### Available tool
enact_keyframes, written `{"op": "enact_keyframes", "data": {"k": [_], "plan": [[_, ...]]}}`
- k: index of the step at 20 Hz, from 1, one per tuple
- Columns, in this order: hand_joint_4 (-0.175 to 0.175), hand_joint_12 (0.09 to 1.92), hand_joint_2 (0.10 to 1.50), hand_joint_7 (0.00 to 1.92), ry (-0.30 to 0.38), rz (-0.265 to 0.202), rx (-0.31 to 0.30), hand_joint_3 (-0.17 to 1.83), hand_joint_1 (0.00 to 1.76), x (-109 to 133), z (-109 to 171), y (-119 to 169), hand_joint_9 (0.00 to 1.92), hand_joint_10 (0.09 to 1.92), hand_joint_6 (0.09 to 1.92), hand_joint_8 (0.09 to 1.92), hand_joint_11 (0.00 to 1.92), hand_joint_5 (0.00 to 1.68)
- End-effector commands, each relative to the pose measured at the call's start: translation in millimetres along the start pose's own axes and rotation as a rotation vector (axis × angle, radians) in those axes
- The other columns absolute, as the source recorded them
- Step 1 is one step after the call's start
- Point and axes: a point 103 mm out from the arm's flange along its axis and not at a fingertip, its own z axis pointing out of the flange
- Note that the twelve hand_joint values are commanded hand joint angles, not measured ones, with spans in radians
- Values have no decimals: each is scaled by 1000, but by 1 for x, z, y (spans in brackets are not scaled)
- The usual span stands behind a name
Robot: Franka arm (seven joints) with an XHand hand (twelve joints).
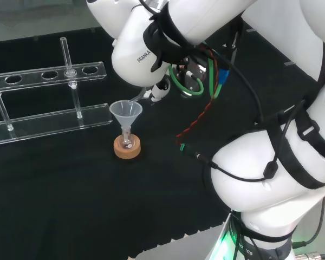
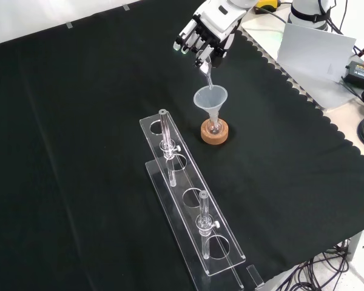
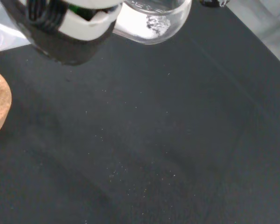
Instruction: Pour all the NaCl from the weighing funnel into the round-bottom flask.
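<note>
Note that the wrist view reveals white grains inside the weighing funnel (image 3: 151, 18), while your front view shows the hand (image 2: 207, 27) with fingers curled around it, its spout angled down into the plastic funnel (image 2: 210, 100) seated in the flask (image 2: 214, 127) on the cork ring (image 2: 214, 134).

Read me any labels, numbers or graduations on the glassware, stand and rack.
Weighing funnel: no marking visible.
Funnel: none.
Cork stand: none.
Clear rack: none.
White arm link: one short line of dark print, a maker's mark, not a ware label.
</note>
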Motion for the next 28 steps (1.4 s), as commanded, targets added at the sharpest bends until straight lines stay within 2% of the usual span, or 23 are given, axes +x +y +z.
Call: {"op": "enact_keyframes", "data": {"k": [1, 4, 8, 13, 20, 28], "plan": [[175, 1466, 728, 1704, -9, -11, -5, 447, 1124, -6, 0, 2, 1277, 136, 355, 87, 0, 1392], [175, 1464, 728, 1704, -39, -21, 7, 446, 1124, -6, -3, 5, 1270, 133, 356, 87, 0, 1391], [175, 1462, 729, 1703, -26, -45, -11, 445, 1124, -4, -3, 7, 1257, 126, 359, 87, 0, 1389], [175, 1461, 730, 1703, -45, -63, -18, 443, 1123, 1, -8, 8, 1249, 122, 361, 87, 0, 1388], [175, 1461, 732, 1703, -51, -113, -39, 442, 1123, 9, -7, 7, 1246, 120, 364, 87, 0, 1386], [175, 1463, 733, 1704, -93, -151, -26, 441, 1123, 10, -6, 6, 1243, 119, 367, 87, 0, 1385]]}}
